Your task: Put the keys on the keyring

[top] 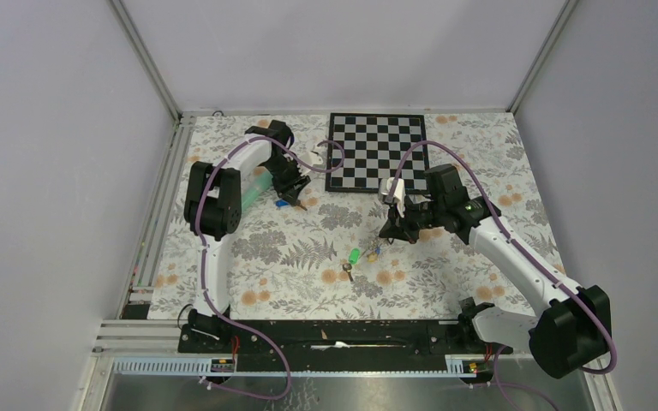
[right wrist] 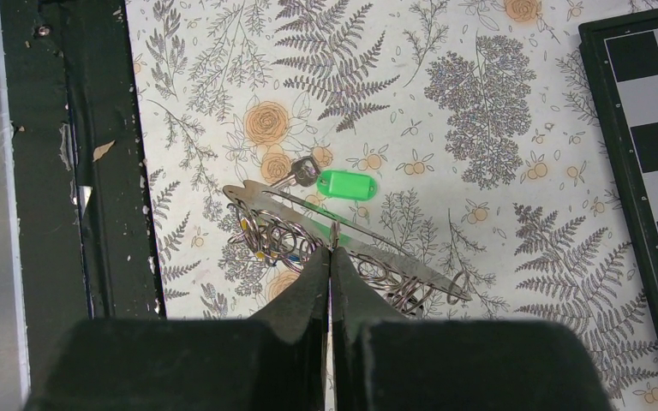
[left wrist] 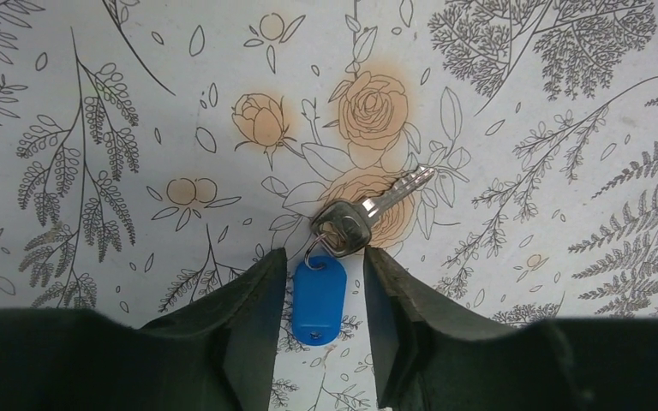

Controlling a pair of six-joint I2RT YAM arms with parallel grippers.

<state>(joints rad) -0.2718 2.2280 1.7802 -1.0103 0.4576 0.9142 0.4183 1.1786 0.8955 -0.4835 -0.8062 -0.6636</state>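
Pickup seems in hand: the left gripper (left wrist: pixel 324 254), jaws apart, straddles the blue-tagged key (left wrist: pixel 343 225) on the cloth (left wrist: pixel 180 77); the right gripper (right wrist: pixel 330 253) clamps the keyring (right wrist: pixel 278 238); next, the left must close squarely on the tag.

This was a robotics lab test cell. Plain pale grey wall panels (top: pixel 334 51) met in bare aluminium frame posts (top: pixel 147 60). Two white-and-black robot arms (top: pixel 210 265) trailing purple cables (top: pixel 433 144) stood bolted to a black metal base rail (top: pixel 334 336) along a table spread with a floral-printed cloth (top: pixel 291 244).
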